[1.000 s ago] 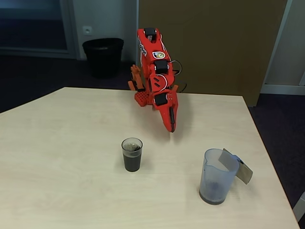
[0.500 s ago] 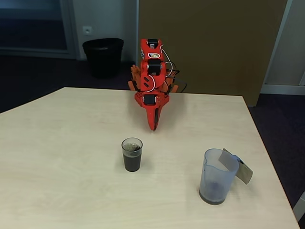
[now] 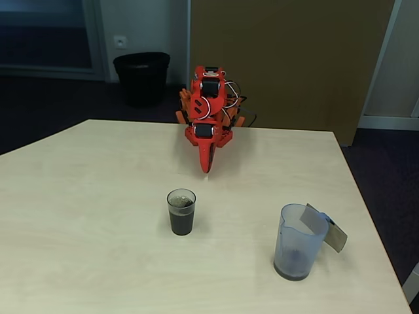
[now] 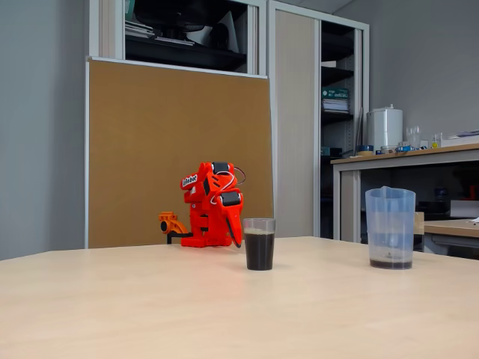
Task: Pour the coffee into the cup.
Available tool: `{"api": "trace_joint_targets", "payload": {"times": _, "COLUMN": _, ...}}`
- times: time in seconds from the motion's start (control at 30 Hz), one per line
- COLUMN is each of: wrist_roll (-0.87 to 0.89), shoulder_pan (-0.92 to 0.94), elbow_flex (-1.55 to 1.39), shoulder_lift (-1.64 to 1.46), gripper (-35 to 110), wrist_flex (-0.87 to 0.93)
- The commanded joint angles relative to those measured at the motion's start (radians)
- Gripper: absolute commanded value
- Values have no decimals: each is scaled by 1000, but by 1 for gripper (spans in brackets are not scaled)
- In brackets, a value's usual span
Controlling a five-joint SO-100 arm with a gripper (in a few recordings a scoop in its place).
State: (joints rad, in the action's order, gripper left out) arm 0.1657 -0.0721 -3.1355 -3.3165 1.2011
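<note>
A: Coffee (image 3: 181, 223) sits in the cup (image 3: 181, 211), filled to well over half, dark right up the clear walls. The cup stands upright on the counter (image 3: 85, 216), out in front of the arm.

B: And the jug (image 3: 299, 242)?

A: Upright too, well apart from the cup, to its right in both fixed views, with only a thin dark layer at the bottom. So the pour looks done, by my reading, and the step in hand is parking the arm.

B: Where is the gripper (image 3: 206, 165)?

A: Folded down at the far edge of the counter, tip pointing at the surface, well behind the cup. The jaws look closed together and hold nothing; from the side (image 4: 235, 238) it reads the same, though the tip is small there.

B: What makes a good finish?

A: Keep the fold compact and back, so no part of the arm swings toward the cup; a full tumbler with no handle would likely tip at a light knock. Lower the tip slowly so it rests without jarring the counter. Leave the jug where it is: it stands steady, clear of the arm's path.
</note>
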Motion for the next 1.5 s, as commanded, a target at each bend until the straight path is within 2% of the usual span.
{"api": "trace_joint_targets", "payload": {"times": 0.0, "wrist_roll": -32, "shoulder_pan": -9, "elbow_flex": -6, "shoulder_lift": -14, "gripper": 1, "wrist_flex": 14}}
{"api": "trace_joint_targets", "payload": {"times": 1.47, "wrist_roll": -29, "shoulder_pan": -5, "elbow_flex": -6, "shoulder_lift": -9, "gripper": 0, "wrist_flex": 12}}
